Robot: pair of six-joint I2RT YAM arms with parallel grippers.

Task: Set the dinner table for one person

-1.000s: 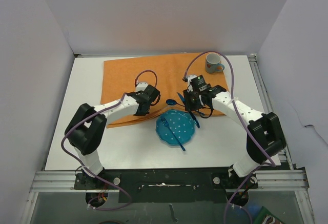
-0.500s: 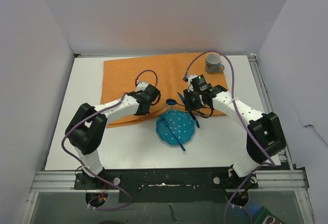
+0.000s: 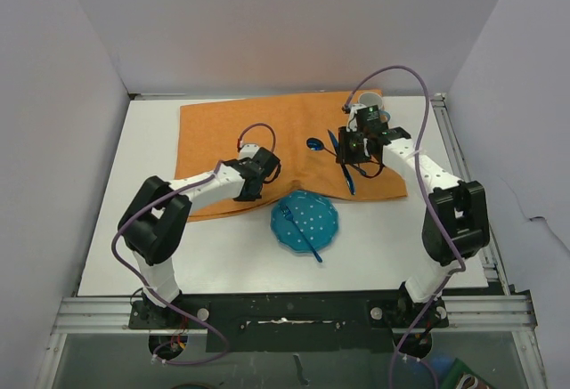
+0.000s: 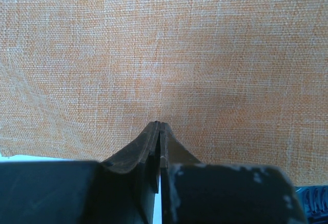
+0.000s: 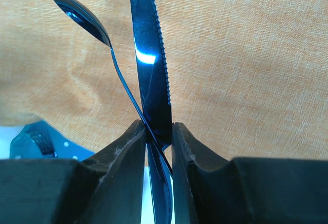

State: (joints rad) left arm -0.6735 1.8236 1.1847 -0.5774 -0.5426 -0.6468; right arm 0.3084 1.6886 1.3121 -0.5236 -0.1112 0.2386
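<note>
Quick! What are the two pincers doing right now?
Left pincer: closed, nothing seen in it.
Right pincer: closed on a knife and a spoon.

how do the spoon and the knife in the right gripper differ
The spoon ends in a rounded bowl on a thin stem; the knife has a broad flat blade with a serrated edge. In the right wrist view the spoon leans off to the left, while the knife points nearly straight ahead. Both are shiny dark blue, and both are clamped together in the right gripper.
</note>
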